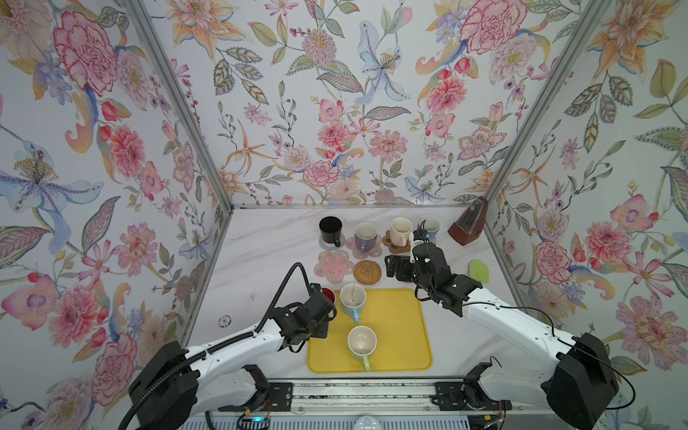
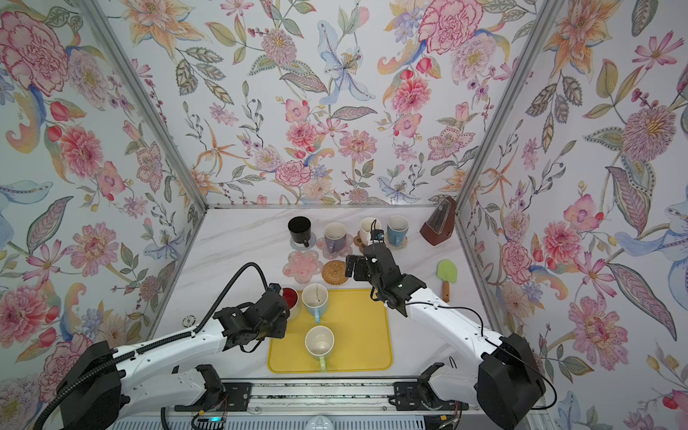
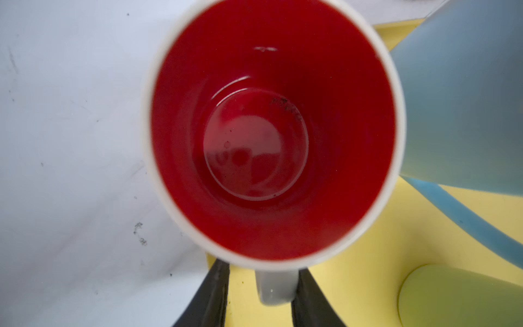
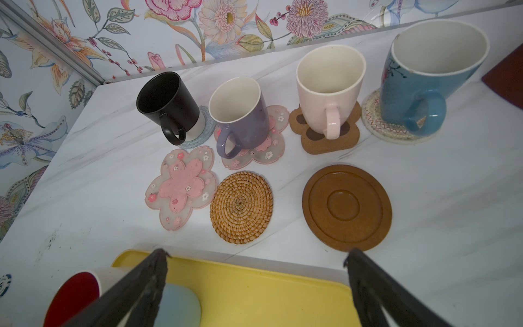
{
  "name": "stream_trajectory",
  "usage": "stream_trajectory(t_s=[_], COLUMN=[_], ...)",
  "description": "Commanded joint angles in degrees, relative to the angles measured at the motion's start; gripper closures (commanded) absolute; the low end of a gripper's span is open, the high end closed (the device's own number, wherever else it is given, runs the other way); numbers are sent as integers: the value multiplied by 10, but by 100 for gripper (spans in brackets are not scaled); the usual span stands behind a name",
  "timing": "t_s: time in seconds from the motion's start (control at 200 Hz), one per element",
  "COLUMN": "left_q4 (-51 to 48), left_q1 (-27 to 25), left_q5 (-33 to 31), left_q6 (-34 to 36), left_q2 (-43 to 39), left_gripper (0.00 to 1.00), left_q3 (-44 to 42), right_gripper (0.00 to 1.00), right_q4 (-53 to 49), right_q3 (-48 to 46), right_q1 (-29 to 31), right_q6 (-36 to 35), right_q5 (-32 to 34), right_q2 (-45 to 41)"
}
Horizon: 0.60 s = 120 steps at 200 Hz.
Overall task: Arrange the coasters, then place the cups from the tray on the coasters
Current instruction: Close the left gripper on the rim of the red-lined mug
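Observation:
A white cup with a red inside [image 3: 271, 127] stands at the yellow tray's [image 1: 398, 327] far left corner. My left gripper [image 3: 261, 266] is open but narrow round the cup's handle: one finger touches it and a yellow strip shows beside the other. Also on the tray are a light-blue cup [image 1: 353, 298] and a green cup [image 1: 362, 340]. Black [image 4: 167, 104], purple [image 4: 240, 119], pink [image 4: 328, 96] and blue [image 4: 430, 76] cups stand on coasters at the back. A pink flower coaster [image 4: 181, 188], a rattan coaster [image 4: 241, 206] and a wooden disc [image 4: 346, 208] lie bare. My right gripper [image 4: 256, 253] hangs open and empty over the tray's far edge.
A brown metronome [image 1: 467, 227] stands at the back right corner. Along the right wall lies a green spatula [image 2: 446, 273]. Flowered walls close in the left, back and right sides of the marble table.

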Motion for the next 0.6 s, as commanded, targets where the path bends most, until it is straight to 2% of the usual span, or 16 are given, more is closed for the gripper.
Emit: stream_trajectory(t_s=[0.0, 0.105, 0.3, 0.48, 0.595], left_q4=[-6, -10, -14, -31, -44], left_q1=[-4, -4, -4, -1, 23], left_q5=[-24, -35, -56, -78, -86], left_q6=[-8, -13, -17, 9, 45], left_q2=[3, -10, -51, -77, -72], left_gripper=[71, 78, 100, 100, 100], left_q3=[15, 14, 15, 42, 76], right_gripper=[1, 1, 1, 1, 1], right_q4=[12, 15, 18, 19, 18], right_q3=[-10, -15, -19, -20, -23], right_q1=[-4, -4, -4, -4, -4], right_q6=[7, 8, 11, 12, 11], right_q5=[1, 1, -1, 1, 3], right_q2=[-9, -4, 1, -2, -6])
